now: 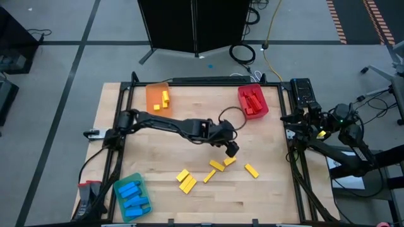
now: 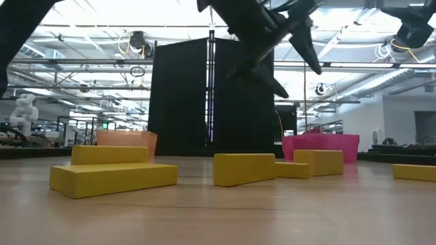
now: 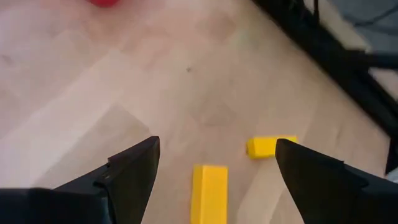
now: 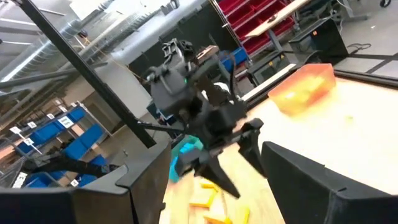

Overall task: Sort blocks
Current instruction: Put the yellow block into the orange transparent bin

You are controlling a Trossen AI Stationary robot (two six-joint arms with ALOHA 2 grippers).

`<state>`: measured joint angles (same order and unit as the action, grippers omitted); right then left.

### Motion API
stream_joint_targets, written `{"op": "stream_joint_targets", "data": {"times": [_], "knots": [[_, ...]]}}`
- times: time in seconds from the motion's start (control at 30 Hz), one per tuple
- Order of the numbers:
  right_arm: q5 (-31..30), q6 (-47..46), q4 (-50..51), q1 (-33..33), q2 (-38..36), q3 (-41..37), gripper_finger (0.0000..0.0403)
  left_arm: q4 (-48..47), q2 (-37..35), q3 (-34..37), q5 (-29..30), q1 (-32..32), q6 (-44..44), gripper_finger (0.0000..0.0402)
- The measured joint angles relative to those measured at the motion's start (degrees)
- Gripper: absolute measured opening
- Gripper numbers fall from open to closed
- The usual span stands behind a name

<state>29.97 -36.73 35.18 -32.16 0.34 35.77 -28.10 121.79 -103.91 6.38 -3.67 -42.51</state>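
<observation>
Left gripper [image 1: 232, 150]: I see it stretched out over the middle of the table, hanging above the loose yellow blocks. It touches nothing.
Left jaws: spread wide and empty. In the left wrist view the two dark fingers [image 3: 130, 174] stand well apart, with bare wood and two blocks showing between them.
Right gripper [image 4: 205, 186]: I see this arm parked off the table's right edge, by the frame. Its fingers stand apart with nothing between them.
Table [image 1: 189, 113]: light wood top inside a black frame.
Yellow blocks on table [image 1: 217, 166]: seven lie loose near the front centre. One sits just below the left gripper, one lies farther right [image 1: 251, 170], and a small cluster lies to the left [image 1: 186, 181].
Low view of blocks: one block rests on top of another at the left [image 2: 112, 170]; others lie singly across the wood.
Orange tray [image 1: 158, 96]: back left of the table; it holds a few yellow blocks [image 1: 163, 99].
Red tray [image 1: 252, 101]: back right of the table; it holds red blocks [image 1: 255, 103].
Green tray [image 1: 132, 195]: front left corner; it holds blue blocks [image 1: 134, 196].
Sorting state: red and blue blocks are all in trays; I count yellow ones both in the orange tray and loose on the wood.
</observation>
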Motion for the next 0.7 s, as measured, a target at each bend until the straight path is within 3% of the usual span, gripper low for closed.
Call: {"op": "stream_joint_targets", "data": {"times": [0.3, 0.7], "knots": [[0.0, 1.1, -0.1, 0.0, 0.0, 0.0, 0.0249, -4.6, 3.7, -0.5, 0.1, -2.8, -0.7, 0.0326], [0.0, 2.3, 0.0, 0.0, 0.0, 0.0, 0.0249, -3.6, 6.3, -0.5, 2.4, -5.5, -2.5, 0.0326]]}}
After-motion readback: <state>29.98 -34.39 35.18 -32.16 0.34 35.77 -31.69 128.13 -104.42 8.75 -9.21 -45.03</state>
